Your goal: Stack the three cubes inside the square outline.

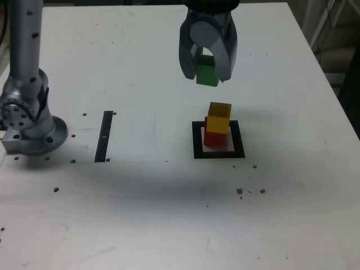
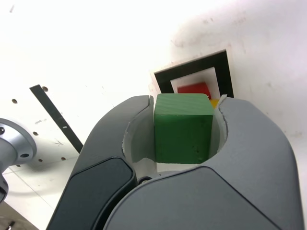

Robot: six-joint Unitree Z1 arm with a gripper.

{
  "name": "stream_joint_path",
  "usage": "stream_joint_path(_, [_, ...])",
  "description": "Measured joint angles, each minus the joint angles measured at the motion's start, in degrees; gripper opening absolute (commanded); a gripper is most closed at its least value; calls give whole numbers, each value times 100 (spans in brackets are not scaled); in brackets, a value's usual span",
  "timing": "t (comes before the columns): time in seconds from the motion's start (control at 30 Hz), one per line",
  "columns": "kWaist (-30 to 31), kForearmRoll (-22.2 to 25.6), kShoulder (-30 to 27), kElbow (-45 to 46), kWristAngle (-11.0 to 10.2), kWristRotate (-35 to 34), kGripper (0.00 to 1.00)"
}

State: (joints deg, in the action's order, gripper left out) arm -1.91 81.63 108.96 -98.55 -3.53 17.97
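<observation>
Cubes show below and within the gripper (image 1: 208, 64), which points down from the arm, pinching the green cube (image 1: 207, 75) above the bench (image 1: 140, 236). Relative to the square outline (image 1: 198, 153), the red cube (image 1: 215, 139) sits inside; the yellow cube (image 1: 218, 118) rests on it, slightly offset.

- Exterior view: unevenly lit, with a broad, soft-edged shadow across the tabletop (image 1: 140, 242); dark toward the right edge.
- Wrist view: brighter, washed nearly to white in places; faintly shadowed near the square outline (image 2: 223, 69).
</observation>
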Motion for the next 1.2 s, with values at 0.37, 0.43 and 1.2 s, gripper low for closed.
stream_joint_path(0.37, [579,-15,-30,73,59,-457,25])
stream_joint_path(0.43, [638,-49,-29,69,59,-495,25])
stream_joint_path(1.2, [659,-367,290,34,166,-516,25])
